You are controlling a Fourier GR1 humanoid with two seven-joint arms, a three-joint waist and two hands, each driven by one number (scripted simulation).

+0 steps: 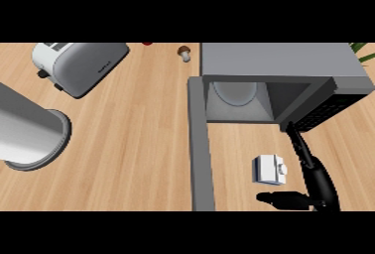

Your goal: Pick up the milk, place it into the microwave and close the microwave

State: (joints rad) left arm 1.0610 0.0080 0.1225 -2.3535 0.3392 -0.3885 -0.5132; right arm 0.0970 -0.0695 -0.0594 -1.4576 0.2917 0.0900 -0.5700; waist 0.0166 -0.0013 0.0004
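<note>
The milk carton (270, 169) stands on the counter (139, 149) just before the open microwave (282, 79). The right hand (319, 181) hangs beside it, fingers straight, holding nothing.

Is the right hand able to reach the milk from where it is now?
Probably yes: the right hand is open just beside the milk, with only bare counter between them.
</note>
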